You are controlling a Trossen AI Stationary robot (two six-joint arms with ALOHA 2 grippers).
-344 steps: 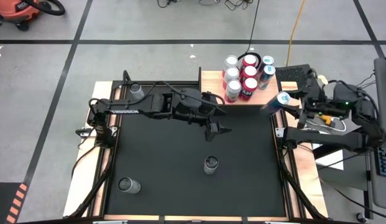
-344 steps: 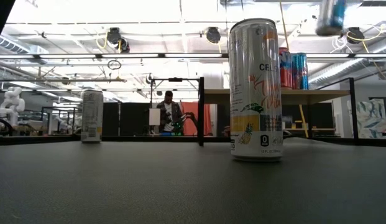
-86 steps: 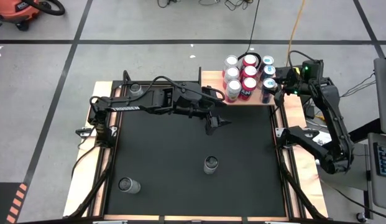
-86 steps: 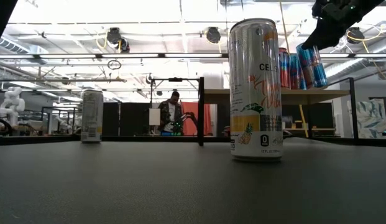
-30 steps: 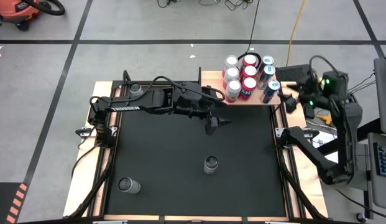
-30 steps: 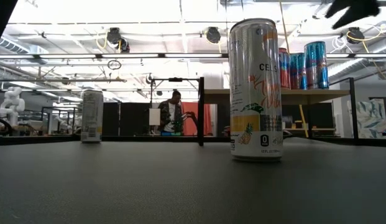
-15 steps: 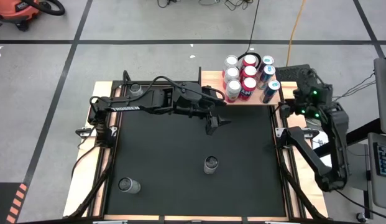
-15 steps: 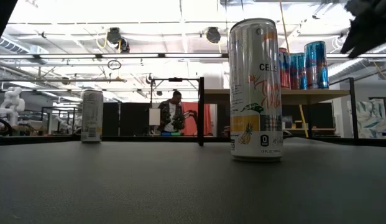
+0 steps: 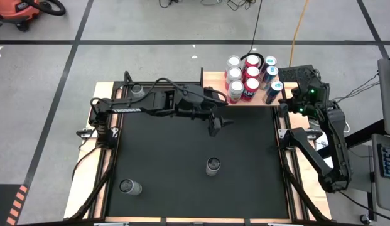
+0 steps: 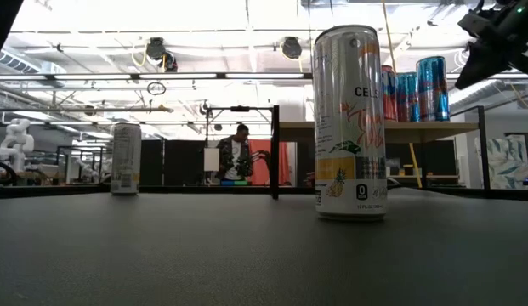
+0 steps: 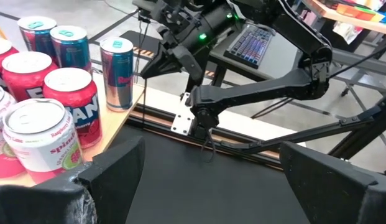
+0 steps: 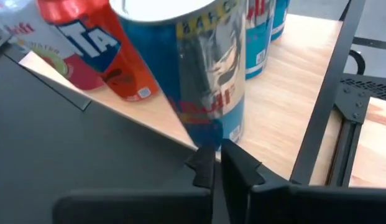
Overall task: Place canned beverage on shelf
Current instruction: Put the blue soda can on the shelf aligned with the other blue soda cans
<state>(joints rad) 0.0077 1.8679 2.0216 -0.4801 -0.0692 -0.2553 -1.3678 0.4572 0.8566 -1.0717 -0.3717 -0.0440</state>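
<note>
Draw the right gripper (image 12: 214, 163) straight back from the blue can (image 12: 199, 81) standing just ahead of it. Do this with the jaws as they are, pressed together and holding nothing. Avoid any sideways sweep, since a tall, narrow can of this sort probably tips at a light knock. Clear the black corner post of the shelf (image 9: 210, 80) before turning toward the tabletop (image 9: 169, 157).

Count the blue can as placed: upright on the shelf's front right corner, near the edge, in line with the other blue cans behind it. Judge the next call to be one of the loose cans. Reach for the middle can (image 9: 213, 166) with the left gripper (image 9: 220, 123), hanging over the tabletop's far part with jaws spread wide. Close on the can's body low and square.

Expect decent footing from the tabletop, matte black and flat. Note two more cans on it, one at the near left (image 9: 129, 186) and one at the far left corner (image 9: 137, 91), well apart from each other. Beyond the shelf, grey floor with dark lines and an orange cable. Farther off in the low view, a bright workshop with ceiling lights and a person (image 10: 238, 157) standing.
</note>
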